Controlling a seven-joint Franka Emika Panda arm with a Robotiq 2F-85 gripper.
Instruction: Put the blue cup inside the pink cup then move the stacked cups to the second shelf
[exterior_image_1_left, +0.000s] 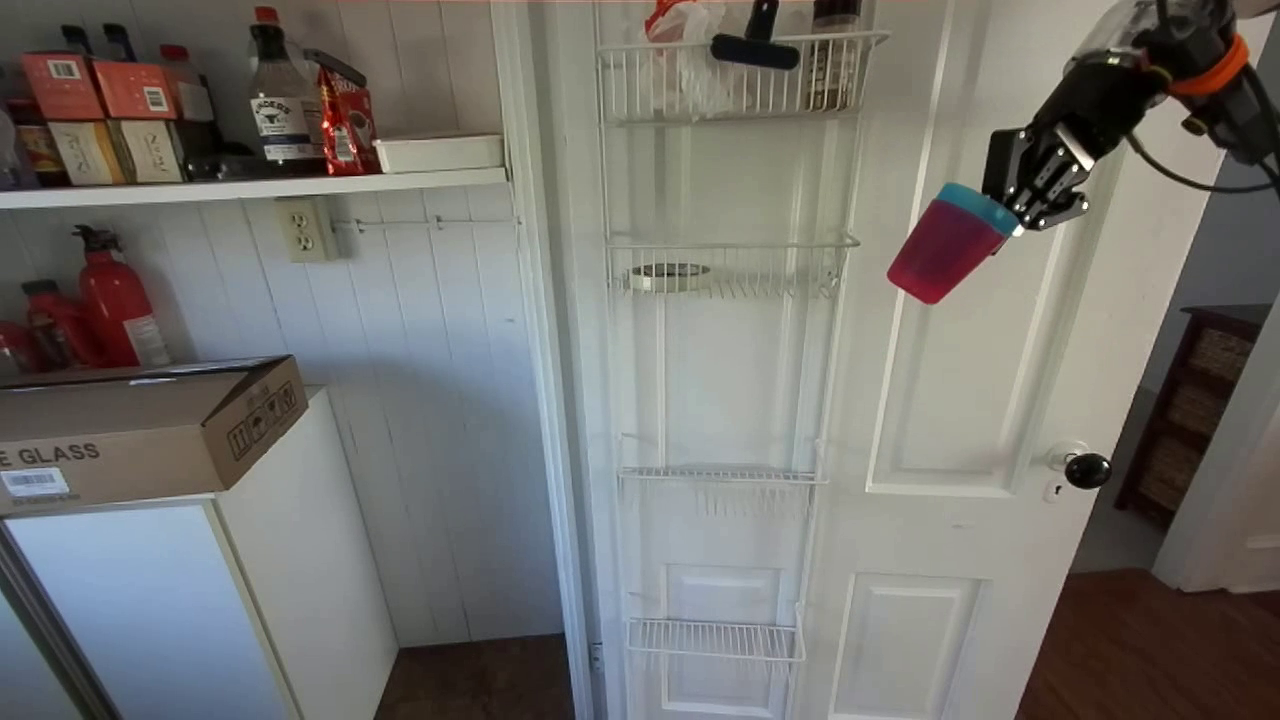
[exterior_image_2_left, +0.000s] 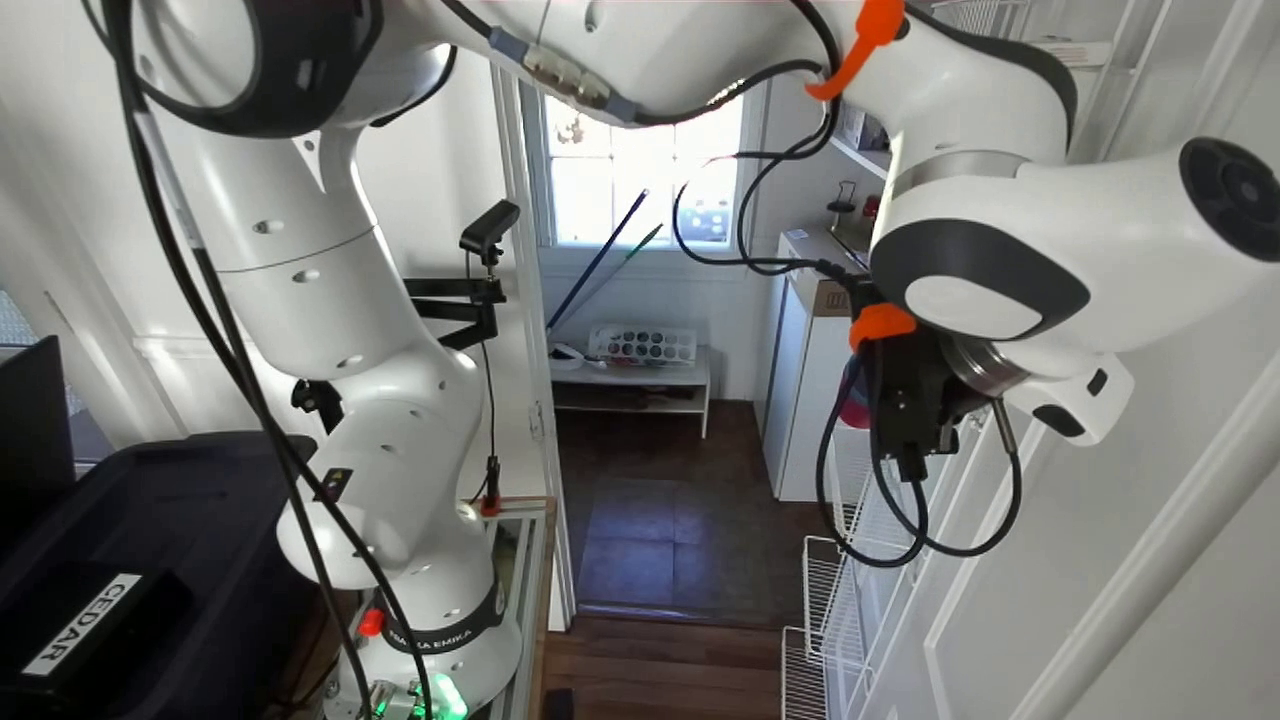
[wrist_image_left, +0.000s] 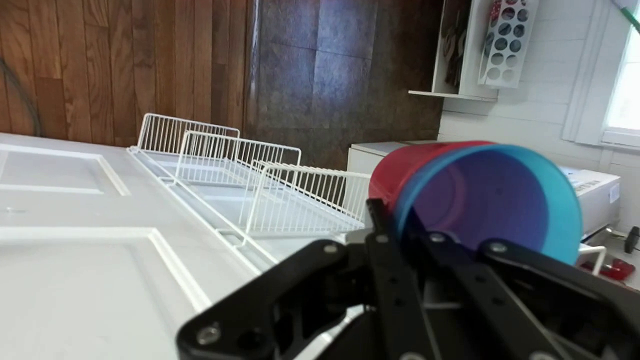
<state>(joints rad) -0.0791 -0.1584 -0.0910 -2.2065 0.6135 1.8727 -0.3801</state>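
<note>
While the black two-fingered end effector is clamped on the rim wall of the tapered turquoise-blue plastic cup, one finger inside it, that cup sits nested in the tapered bright pink plastic cup, so the stacking half of the job looks done and the transfer seems to be what remains. Relative to the second shelf, a narrow white wire basket tier second from the top, the pair hangs to the right in an exterior view, about level with it there and apart from it, tilted, base pointing down and toward it. The main risk, I judge, is the pink cup sliding off: whether the outer finger presses the pink wall or only the blue cup's rim is hard to tell, and if only the rim, little but friction between the cups carries the outer one. Should the approach come in low, the base could snag the shelf's front rail and twist the stack in its one-sided pinch; too high, and the end effector could strike the white wire top tier above that shelf. A pale, flat, ring-shaped object lies on the shelf's left part as seen there; setting the cups on its edge could tip them. Letting go before they stand upright would probably send them rolling over the rail.
</note>
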